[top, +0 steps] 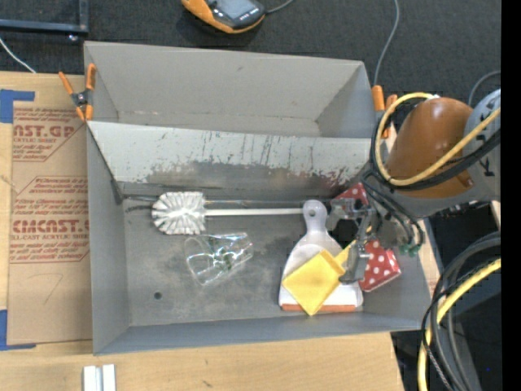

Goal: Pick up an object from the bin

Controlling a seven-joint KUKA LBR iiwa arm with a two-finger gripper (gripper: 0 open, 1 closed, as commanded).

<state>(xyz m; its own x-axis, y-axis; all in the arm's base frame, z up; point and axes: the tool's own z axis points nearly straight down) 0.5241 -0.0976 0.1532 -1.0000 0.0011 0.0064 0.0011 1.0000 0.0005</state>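
The yellow pad point(313, 282) lies on a white board point(303, 247) in the lower right corner of the bin point(244, 129), just left of my gripper point(356, 261). A red dotted thing point(380, 269) sits just right of it. The board's long axis runs handle-first toward the back wall. I cannot tell how wide the gripper stands. The brush point(183, 212) lies well left.

- A robot lab or test cell.
- An arm point(430, 141) with an orange cover and looped yellow cables point(381, 141) stands beside a grey metal bin point(228, 62).
- A corded handheld controller point(222, 6) lies on the dark surface behind the bin.
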